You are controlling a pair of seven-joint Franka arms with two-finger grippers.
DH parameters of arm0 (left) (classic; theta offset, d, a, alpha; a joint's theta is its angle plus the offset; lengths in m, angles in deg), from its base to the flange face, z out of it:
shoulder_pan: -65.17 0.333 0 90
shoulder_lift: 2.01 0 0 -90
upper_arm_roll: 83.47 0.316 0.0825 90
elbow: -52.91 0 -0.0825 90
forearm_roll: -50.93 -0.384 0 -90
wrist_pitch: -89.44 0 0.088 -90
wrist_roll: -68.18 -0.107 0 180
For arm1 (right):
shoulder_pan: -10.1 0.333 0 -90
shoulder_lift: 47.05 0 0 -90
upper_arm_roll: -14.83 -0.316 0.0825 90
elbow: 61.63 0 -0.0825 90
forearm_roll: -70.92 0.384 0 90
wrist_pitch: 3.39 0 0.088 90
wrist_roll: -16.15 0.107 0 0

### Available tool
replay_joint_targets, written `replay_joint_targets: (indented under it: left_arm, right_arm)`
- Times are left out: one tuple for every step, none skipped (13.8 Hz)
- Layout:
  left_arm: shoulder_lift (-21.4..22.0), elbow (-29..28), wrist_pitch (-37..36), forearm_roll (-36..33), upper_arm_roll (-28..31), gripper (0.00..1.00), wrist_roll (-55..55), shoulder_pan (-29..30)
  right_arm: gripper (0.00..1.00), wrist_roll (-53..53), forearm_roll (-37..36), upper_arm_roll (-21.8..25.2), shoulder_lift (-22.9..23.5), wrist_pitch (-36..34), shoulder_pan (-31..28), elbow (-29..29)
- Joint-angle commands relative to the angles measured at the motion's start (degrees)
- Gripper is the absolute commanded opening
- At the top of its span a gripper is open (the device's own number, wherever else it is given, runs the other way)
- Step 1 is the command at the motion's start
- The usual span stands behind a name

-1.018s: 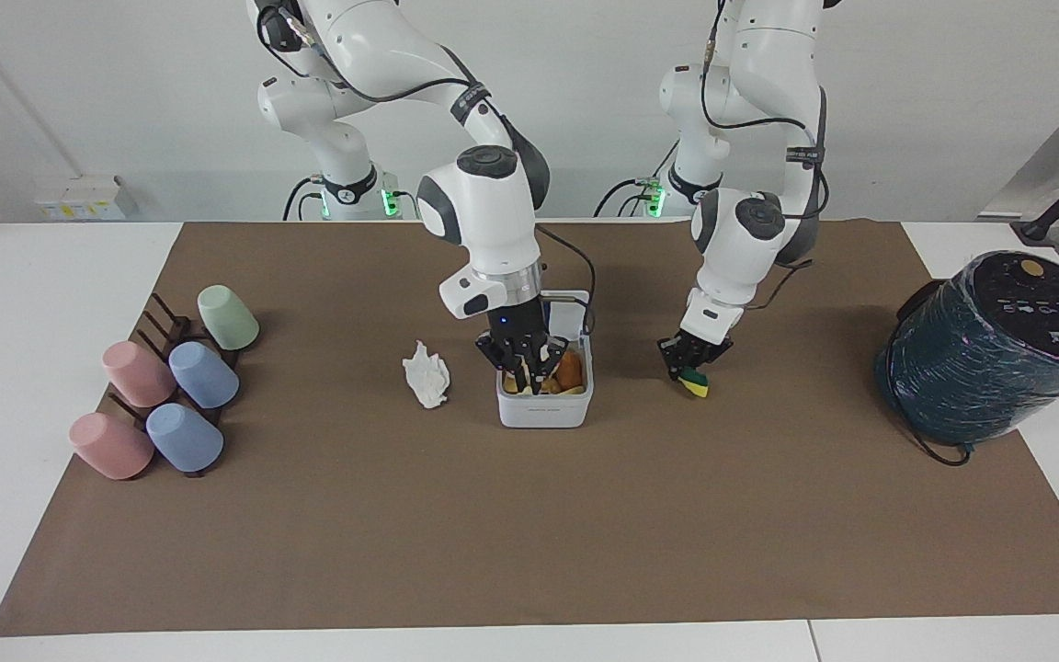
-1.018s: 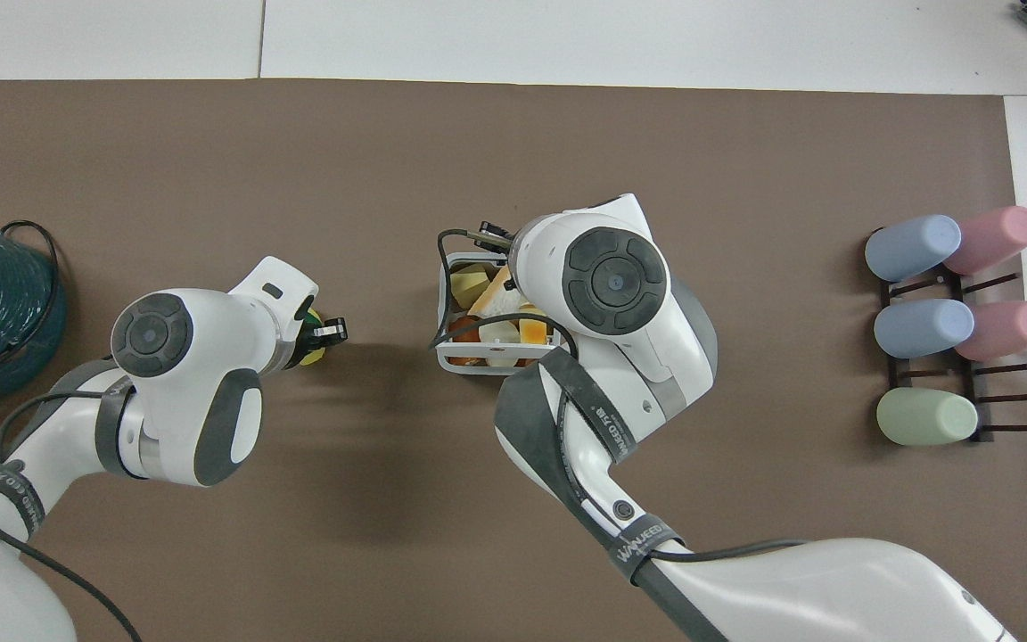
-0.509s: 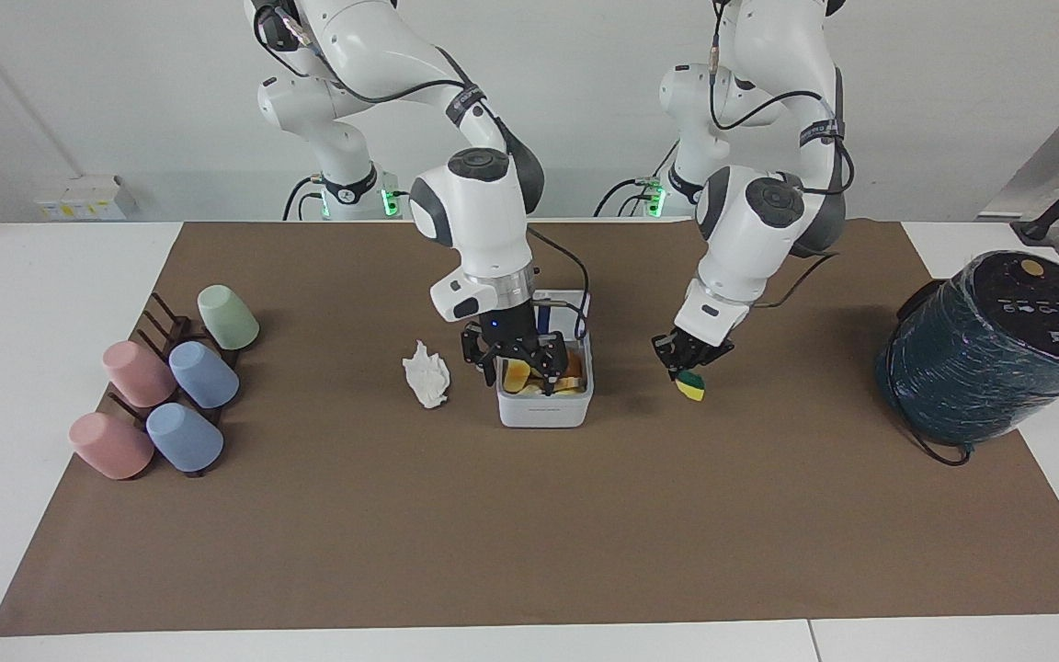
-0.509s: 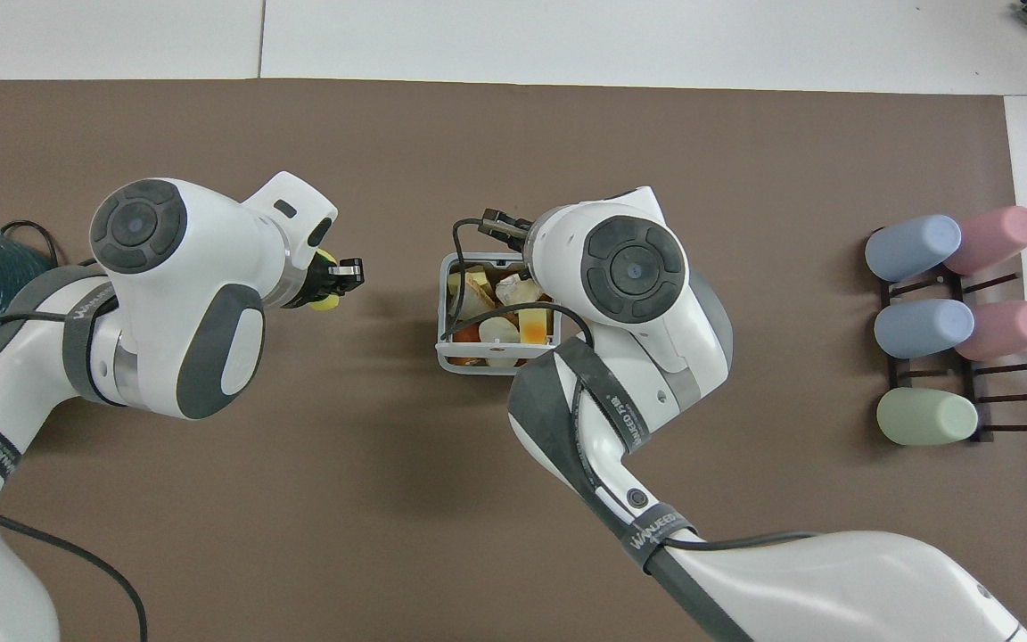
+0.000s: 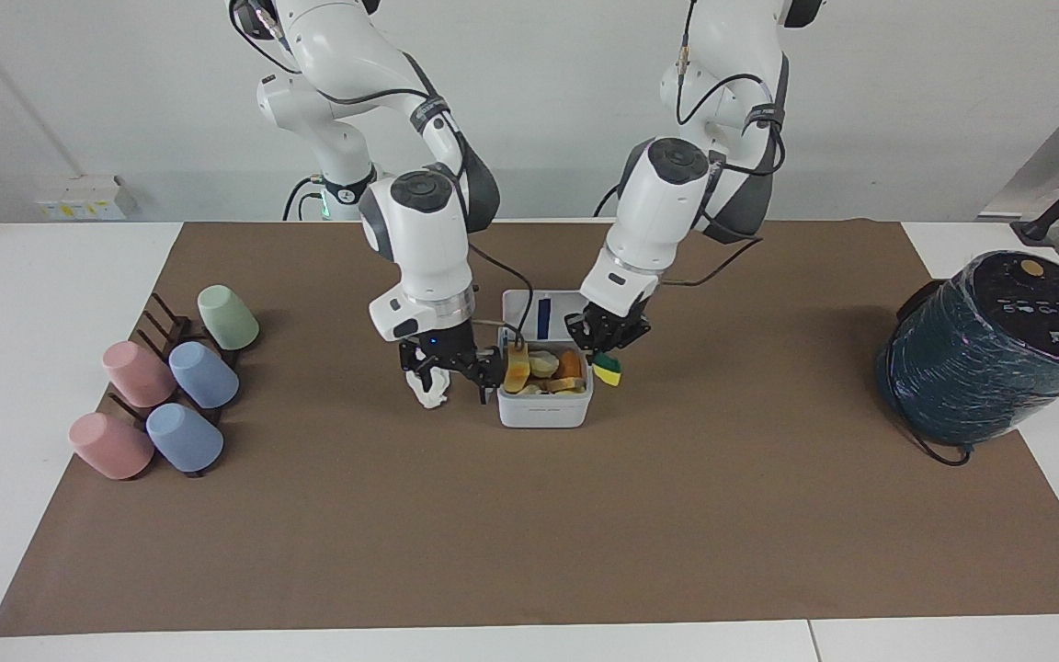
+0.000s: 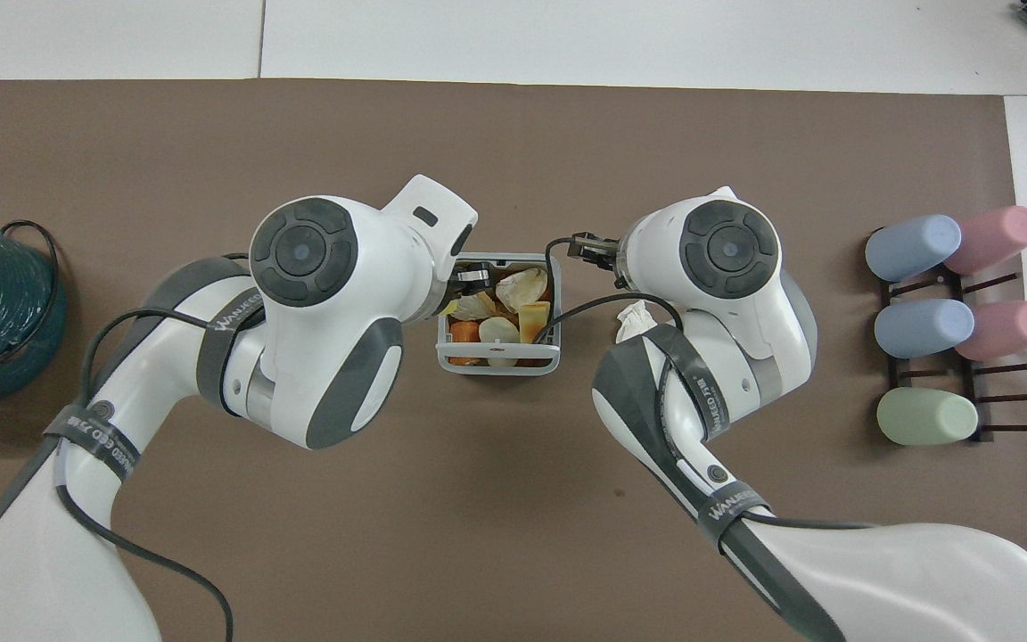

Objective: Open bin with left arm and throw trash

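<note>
The white bin (image 5: 544, 410) stands mid-mat with its lid (image 5: 523, 309) open and upright, blue strip showing. Several food scraps fill it; I cannot pick out the bread wedge among them. My left gripper (image 5: 605, 351) is shut on the yellow-and-green sponge piece (image 5: 609, 371) and holds it over the bin's edge toward the left arm's end. My right gripper (image 5: 449, 372) is open, well above the crumpled white tissue (image 5: 429, 393) lying on the mat beside the bin. From overhead the bin (image 6: 497, 366) and tissue (image 6: 634, 319) show between the two wrists.
A large dark teal wrapped cylinder (image 5: 989, 354) stands at the left arm's end of the table, with a cable by it. A dark rack of pastel cups (image 5: 171, 395) lies at the right arm's end. Both arms crowd the bin.
My right gripper moved sideways from the bin to over the tissue. My left gripper carried the sponge from over the mat to the bin's edge.
</note>
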Motion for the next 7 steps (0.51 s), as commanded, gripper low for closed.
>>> replay_joint_targets:
  left_arm:
    - [-0.97,0.63,1.24,0.66,0.79,0.19,0.84,-2.89]
    - [-0.97,0.62,2.20,0.66,0.79,0.36,0.93,-3.60]
    - [-0.97,0.62,3.60,0.66,0.79,0.47,2.06,-3.95]
    - [-0.97,0.89,4.40,0.66,0.79,0.53,3.81,-4.04]
    - [-0.97,1.24,4.15,0.57,0.79,0.71,4.44,-4.13]
    - [-0.97,1.33,3.97,0.31,0.88,0.99,4.45,-4.48]
    - [-0.97,1.68,3.62,-0.04,0.88,1.00,4.45,-4.66]
  right_arm:
    - [1.00,-9.67,-0.75,-0.71,-4.74,1.47,-2.32,9.11]
    - [1.00,-13.28,-0.49,-0.71,-4.75,1.65,-3.29,10.44]
    - [1.00,-16.01,-0.40,-0.80,-4.49,1.74,-3.91,11.15]
    - [1.00,-17.69,-0.31,-0.80,-4.23,2.08,-4.00,12.12]
    - [1.00,-18.14,-0.22,-0.80,-4.14,4.70,-4.09,13.60]
    - [1.00,-18.15,-0.22,-0.80,-4.14,8.03,-4.53,15.36]
    - [1.00,-18.15,-0.22,-0.80,-3.61,10.15,-4.70,16.42]
